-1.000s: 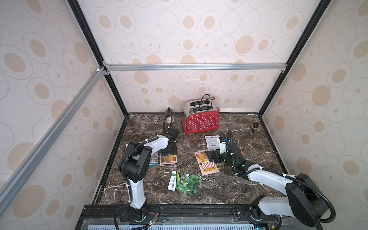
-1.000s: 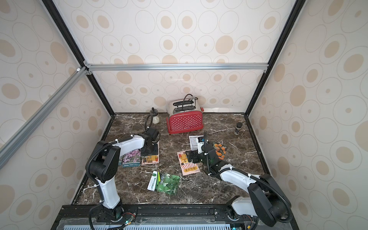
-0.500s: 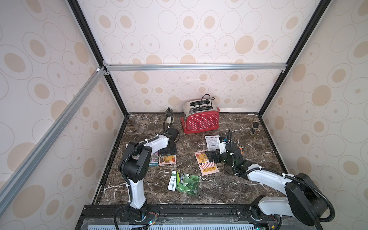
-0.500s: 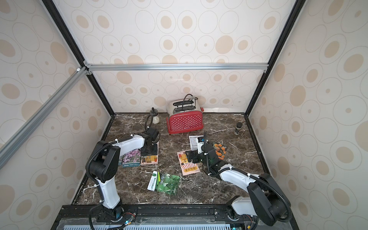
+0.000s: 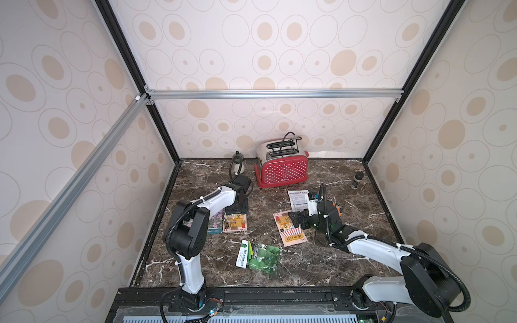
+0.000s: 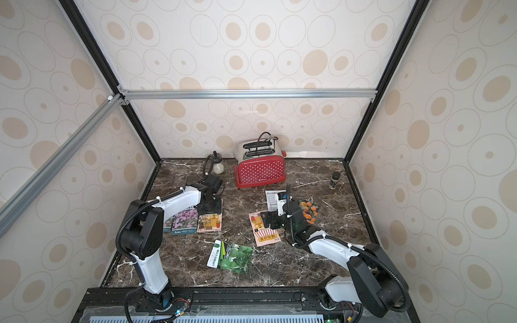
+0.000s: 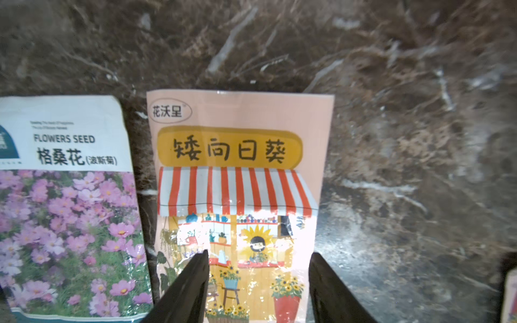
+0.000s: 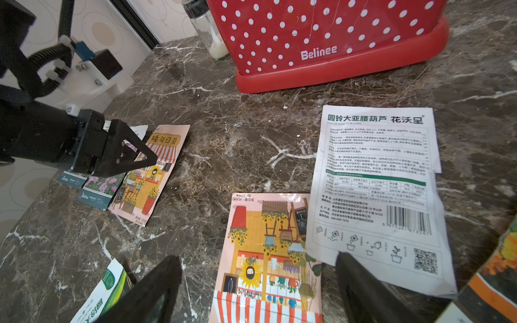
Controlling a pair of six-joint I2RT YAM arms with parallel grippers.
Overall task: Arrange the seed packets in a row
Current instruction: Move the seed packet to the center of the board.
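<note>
On the counter, left end effector spread over a pink shop-drawing packet beside a purple-flower packet, right end effector spread wide over a second shop-drawing packet

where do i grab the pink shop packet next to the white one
Take the pink shop packet by its yellow-label short end, nearest the front: free there, while the white text packet seems to overlap its far corner. It lies flat, so come from above.
</note>
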